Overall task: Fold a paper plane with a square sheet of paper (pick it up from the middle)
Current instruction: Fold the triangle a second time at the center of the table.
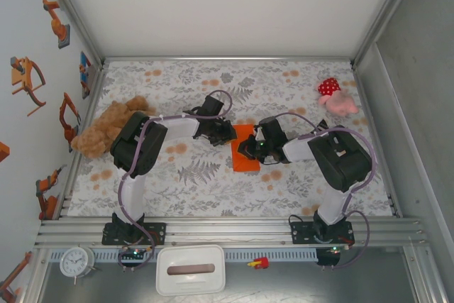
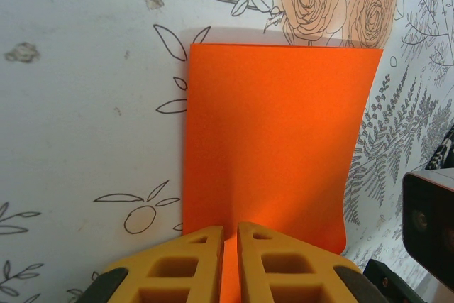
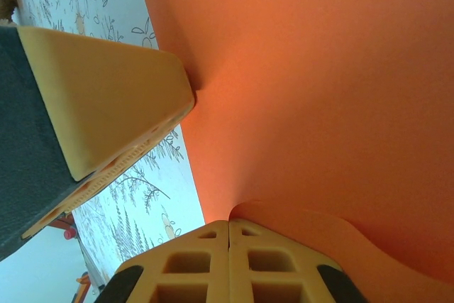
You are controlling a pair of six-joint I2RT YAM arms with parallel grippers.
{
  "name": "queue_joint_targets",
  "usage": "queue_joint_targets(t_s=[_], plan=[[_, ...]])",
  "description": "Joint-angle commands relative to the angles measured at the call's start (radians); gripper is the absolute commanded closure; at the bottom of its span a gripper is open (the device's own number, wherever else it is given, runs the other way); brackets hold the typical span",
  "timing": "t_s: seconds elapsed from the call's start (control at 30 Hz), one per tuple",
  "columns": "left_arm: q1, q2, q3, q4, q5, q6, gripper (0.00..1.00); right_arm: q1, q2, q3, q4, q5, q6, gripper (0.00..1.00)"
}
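Left gripper [image 2: 230, 235] is pinching the paper [image 2: 277, 140] at its edge. Right gripper [image 3: 229, 230], pressed together, is nipping another edge. Both should be moving evenly, avoiding tears.

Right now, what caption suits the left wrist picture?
Left gripper pinching the near edge of an orange paper sheet.

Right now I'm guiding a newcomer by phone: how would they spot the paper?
On the floral table, look mid-table where the left end effector and right end effector meet: the paper is there. It is a thin, bright orange rectangle, unlike the brown teddy at the left edge and the pink plush far right.
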State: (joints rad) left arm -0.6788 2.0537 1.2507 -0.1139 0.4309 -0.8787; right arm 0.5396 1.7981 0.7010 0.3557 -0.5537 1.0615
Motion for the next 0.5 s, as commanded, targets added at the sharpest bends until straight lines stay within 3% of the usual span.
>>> queue_joint_targets(t_s=[0.0, 0.47], plan=[[0.002, 0.040, -0.004, -0.061, -0.014, 0.020, 0.84, 0.005, -0.013, 0.017, -0.043, 0.032, -0.024, 1.00], [0.003, 0.045, -0.002, -0.066, -0.021, 0.023, 0.84, 0.006, -0.052, 0.008, -0.052, 0.041, -0.038, 1.00]])
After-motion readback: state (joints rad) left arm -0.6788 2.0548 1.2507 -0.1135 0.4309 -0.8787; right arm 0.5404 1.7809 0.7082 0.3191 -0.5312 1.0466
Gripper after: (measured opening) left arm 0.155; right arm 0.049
